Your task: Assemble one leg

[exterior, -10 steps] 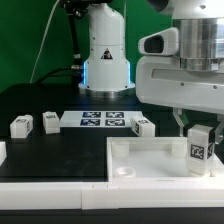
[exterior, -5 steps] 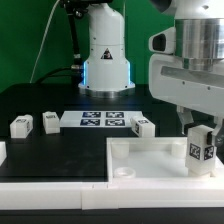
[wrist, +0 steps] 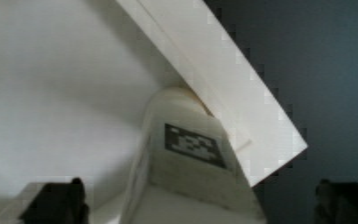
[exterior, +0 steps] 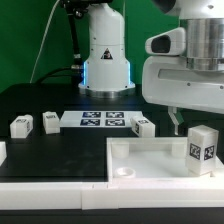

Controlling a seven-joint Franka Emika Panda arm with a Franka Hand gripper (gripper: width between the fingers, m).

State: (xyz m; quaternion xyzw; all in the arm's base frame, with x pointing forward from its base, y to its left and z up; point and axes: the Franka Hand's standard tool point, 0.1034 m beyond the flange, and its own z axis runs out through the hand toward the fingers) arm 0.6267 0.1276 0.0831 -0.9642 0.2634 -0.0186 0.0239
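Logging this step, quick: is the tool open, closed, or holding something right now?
Tool: open, holding nothing; the small white plastic block-shaped leg stands untouched.

Glossy white arm [exterior: 190, 75], dark jaws, triangular warning sticker [exterior: 103, 56]

Assembly rig, exterior view: a small white plastic block-shaped leg [exterior: 202, 148] stands upright at the exterior view's right end of a large white square tray [exterior: 150, 160], its black-and-white marker tag facing the camera. The white arm's two-finger gripper [exterior: 199, 118] hangs just above it. One dark finger [exterior: 178, 121] shows beside the leg, apart from it. A round socket [exterior: 123, 171] sits in the tray's near corner. Behind the tray, on the black table [exterior: 40, 100], a small white block [exterior: 143, 126] lies just beside the marker board [exterior: 100, 121]. A second block [exterior: 50, 122] and a third block [exterior: 20, 126] lie toward the view's left.
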